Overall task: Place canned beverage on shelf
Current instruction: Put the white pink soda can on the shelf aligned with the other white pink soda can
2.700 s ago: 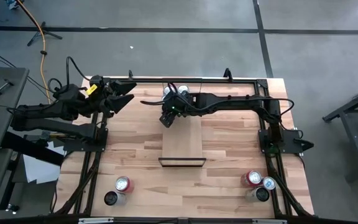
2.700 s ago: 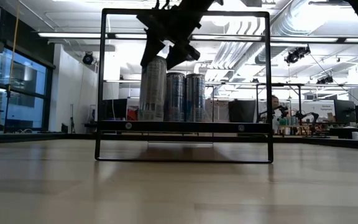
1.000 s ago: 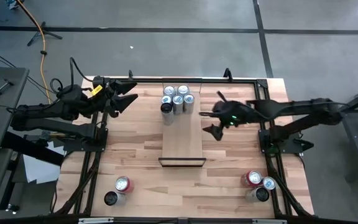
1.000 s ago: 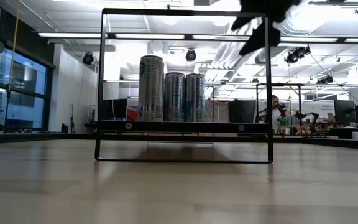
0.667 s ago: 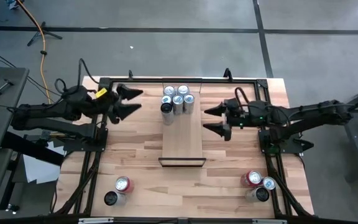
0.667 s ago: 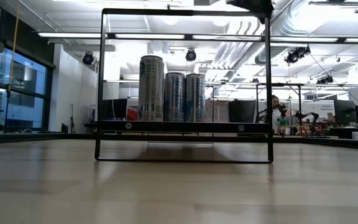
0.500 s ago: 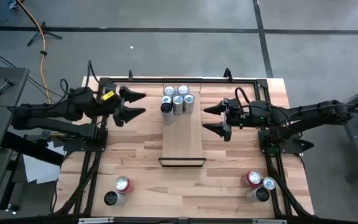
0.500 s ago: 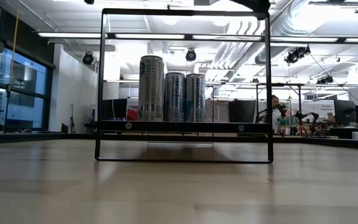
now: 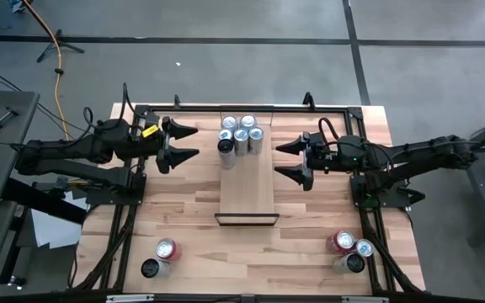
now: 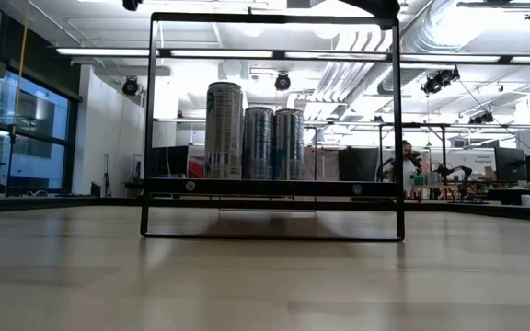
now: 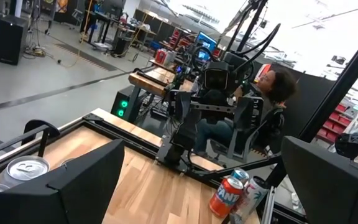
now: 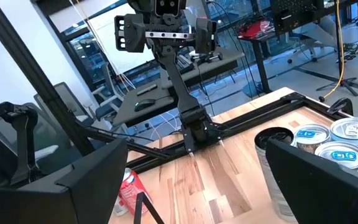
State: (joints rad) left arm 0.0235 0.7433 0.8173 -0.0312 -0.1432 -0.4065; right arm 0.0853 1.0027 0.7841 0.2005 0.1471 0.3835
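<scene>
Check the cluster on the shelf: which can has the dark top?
The can at the cluster's left front corner, nearest the left gripper; the other five on the shelf have silver tops.

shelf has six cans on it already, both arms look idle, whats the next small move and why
Probably swing the right hand toward the three cans at the table's near-right corner. Both hands are open and empty, flanking the shelf, where six cans cluster at its far end. The left hand could equally go for the near-left cans.
</scene>
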